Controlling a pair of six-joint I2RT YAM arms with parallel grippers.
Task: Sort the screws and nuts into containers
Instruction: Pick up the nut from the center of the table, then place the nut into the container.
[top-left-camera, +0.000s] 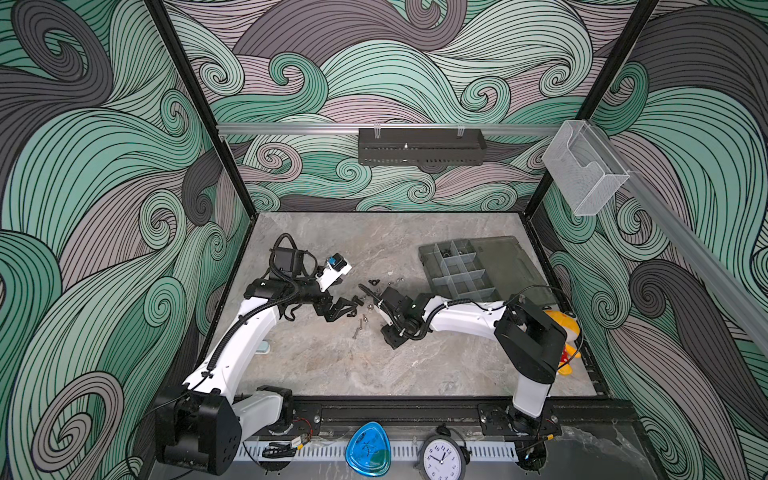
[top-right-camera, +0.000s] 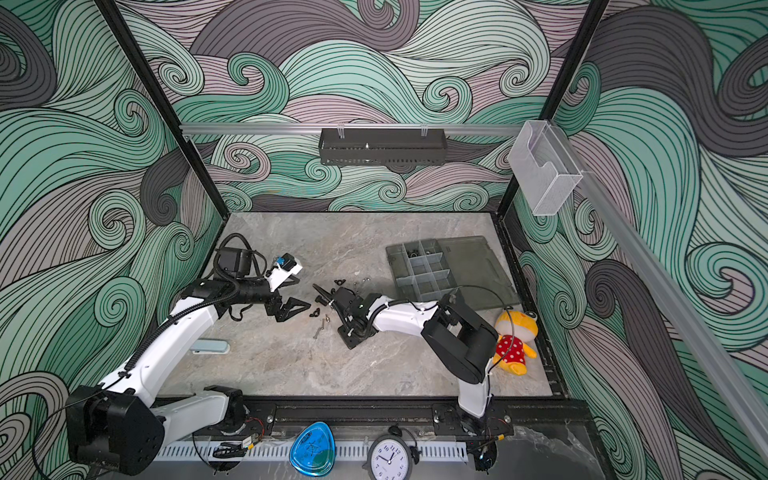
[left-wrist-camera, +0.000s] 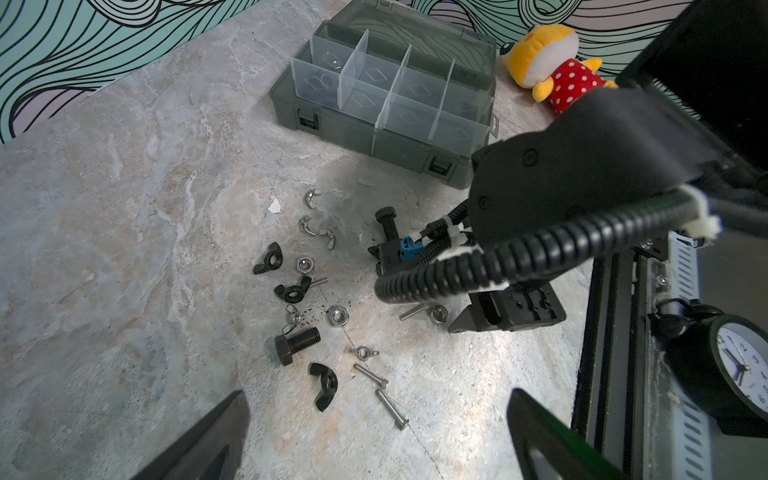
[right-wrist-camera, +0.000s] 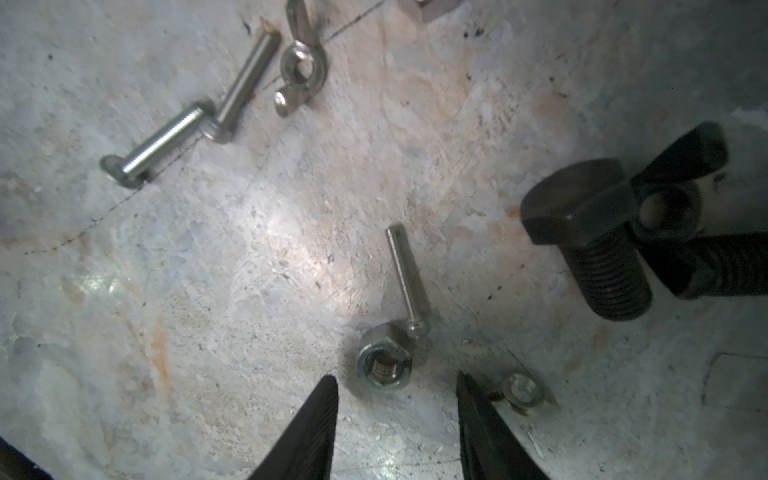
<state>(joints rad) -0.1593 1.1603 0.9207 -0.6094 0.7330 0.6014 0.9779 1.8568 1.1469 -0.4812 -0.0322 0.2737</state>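
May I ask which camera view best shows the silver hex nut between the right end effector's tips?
The right wrist view: the silver hex nut lies close up, threads visible, between the tips of the closing right end effector. The left wrist view shows it small; in both top views it is too tiny to pick out.

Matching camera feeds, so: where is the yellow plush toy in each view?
In a top view: plush toy right of centre, half behind the right arm.
In a top view: plush toy plainly visible, same spot.
Left wrist: plush toy beside the organiser box.
Right wrist: not visible.
Shared landmark: the organiser box.
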